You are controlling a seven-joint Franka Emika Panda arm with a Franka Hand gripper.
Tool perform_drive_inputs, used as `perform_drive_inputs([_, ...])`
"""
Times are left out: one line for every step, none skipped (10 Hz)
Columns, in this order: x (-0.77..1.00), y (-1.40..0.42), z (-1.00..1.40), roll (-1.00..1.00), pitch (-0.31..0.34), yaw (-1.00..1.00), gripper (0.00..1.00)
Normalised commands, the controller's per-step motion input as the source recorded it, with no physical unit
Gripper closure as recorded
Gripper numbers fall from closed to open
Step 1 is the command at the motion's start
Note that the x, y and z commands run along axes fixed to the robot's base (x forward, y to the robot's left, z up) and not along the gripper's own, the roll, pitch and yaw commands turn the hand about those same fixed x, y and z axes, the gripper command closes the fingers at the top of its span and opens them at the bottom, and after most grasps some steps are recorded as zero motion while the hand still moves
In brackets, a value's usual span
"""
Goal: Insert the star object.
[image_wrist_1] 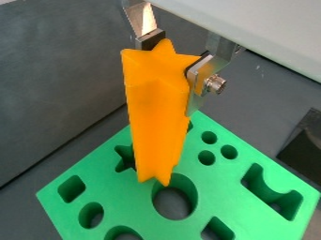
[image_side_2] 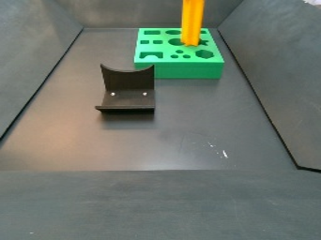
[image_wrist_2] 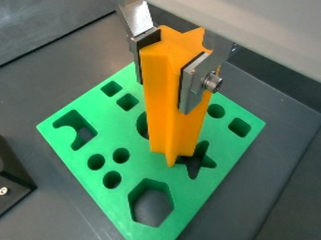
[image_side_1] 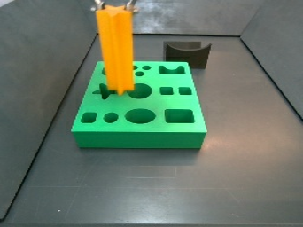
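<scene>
The dark counter (image_side_2: 150,141) carries a green block (image_side_1: 142,127) with cut-outs of several shapes in its top face: round holes, square pockets, an arch, a hexagon and a star-shaped socket (image_wrist_2: 192,161). In both wrist views all the visible openings are empty. In a side view a dark grey curved block (image_side_2: 126,90) rests on the counter, well apart from the green block and nearer the camera; in a side view it sits just behind the green block (image_side_1: 186,53).

The star object (image_wrist_1: 160,112) is a tall orange peg with lengthwise ridges. Its long axis stands upright, the lower end pointing down at the block's top. In both wrist views that lower end sits beside the star-shaped socket, close to the block's face; whether it touches cannot be told.

The jaws (image_wrist_2: 172,64) are closed on the star object, high above the green block, gripping its upper part. The silver fingers (image_wrist_1: 145,24) press its 2 opposite sides, and most of the peg's length hangs below them.
</scene>
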Motion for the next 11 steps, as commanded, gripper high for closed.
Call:
perform_drive_inputs([-0.62,-0.01,-0.12,0.01,-0.077,0.0,1.0])
perform_drive_inputs([-0.54,0.0,-0.09,0.02,-0.069,0.0,1.0])
perform_drive_inputs([-0.45,-0.01,-0.09,0.04,-0.051,0.0,1.0])
perform_drive_inputs([-0.13,-0.12,-0.18,0.0,-0.019,0.0,1.0])
perform_drive_inputs([0.0,-0.22,-0.27,-0.03,-0.039,-0.14,1.0])
perform_drive_inputs([0.0,-0.23,-0.27,-0.06,-0.06,-0.2,1.0])
perform_drive_inputs([0.06,-0.23,-0.26,-0.06,-0.06,-0.35,1.0])
perform_drive_inputs([0.07,-0.07,-0.3,0.0,-0.004,-0.18,1.0])
perform_drive_inputs([0.1,0.0,-0.41,0.04,0.0,0.04,1.0])
perform_drive_inputs([0.16,0.07,-0.45,0.1,0.0,0.46,1.0])
perform_drive_inputs([0.11,0.08,-0.47,0.07,0.0,0.49,1.0])
